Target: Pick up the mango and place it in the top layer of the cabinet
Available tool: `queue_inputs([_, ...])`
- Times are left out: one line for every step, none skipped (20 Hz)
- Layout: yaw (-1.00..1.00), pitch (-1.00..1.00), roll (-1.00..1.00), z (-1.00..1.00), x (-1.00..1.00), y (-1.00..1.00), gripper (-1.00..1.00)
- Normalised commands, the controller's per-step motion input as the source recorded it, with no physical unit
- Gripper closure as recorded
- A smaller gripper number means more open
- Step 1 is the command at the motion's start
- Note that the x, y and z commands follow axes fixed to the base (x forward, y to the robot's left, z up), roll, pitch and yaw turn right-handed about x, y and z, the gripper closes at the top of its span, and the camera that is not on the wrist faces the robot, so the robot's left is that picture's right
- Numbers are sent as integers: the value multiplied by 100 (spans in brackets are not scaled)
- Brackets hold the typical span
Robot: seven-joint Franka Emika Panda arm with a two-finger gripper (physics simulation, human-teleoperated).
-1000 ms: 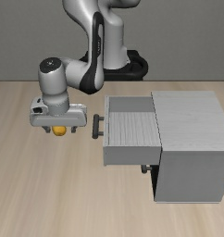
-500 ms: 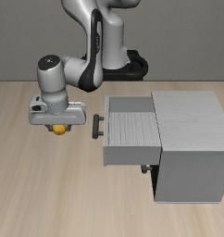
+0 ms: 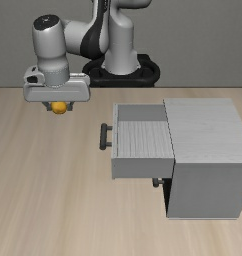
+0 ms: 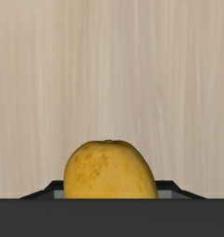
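My gripper [image 3: 57,103] pinches the speckled yellow-orange mango [image 4: 109,171] above the pale wooden table [image 3: 48,205], well apart from the grey cabinet [image 3: 205,150] with its top drawer [image 3: 141,148] pulled out

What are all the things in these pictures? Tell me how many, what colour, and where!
yellow-orange rounded mango: one, yellow-orange with speckles, held up above the table between the gripper's fingers.
grey box-shaped cabinet: one, grey, on the exterior view's right.
grey top drawer: one, grey, pulled out towards the exterior view's left.
dark drawer handles: two, dark, one on the pulled-out drawer's front, one lower on the cabinet's front.
light wooden table: one, pale wood, under everything.
white and grey robot arm: one, at the far side, on a black base.
gripper: one, grey, shut on the mango.
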Motion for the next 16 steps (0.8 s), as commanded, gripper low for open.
queue_inputs([0,0,0,100,0,0,100])
queue_inputs([0,0,0,100,0,0,100])
queue_inputs([0,0,0,100,0,0,100])
queue_inputs([0,0,0,100,0,0,100])
queue_inputs([0,0,0,100,0,0,100])
queue_inputs([0,0,0,100,0,0,100])
queue_inputs([0,0,0,100,0,0,100])
queue_inputs([0,0,0,100,0,0,100])
queue_inputs([0,0,0,0,0,100,100])
queue_inputs([0,0,0,0,0,100,100])
queue_inputs([0,0,0,0,0,100,100])
queue_inputs([0,0,0,0,0,100,100])
queue_inputs([0,0,0,0,0,100,100])
queue_inputs([0,0,0,0,0,100,100])
queue_inputs([0,0,0,0,0,100,100])
queue_inputs([0,0,0,0,0,100,100])
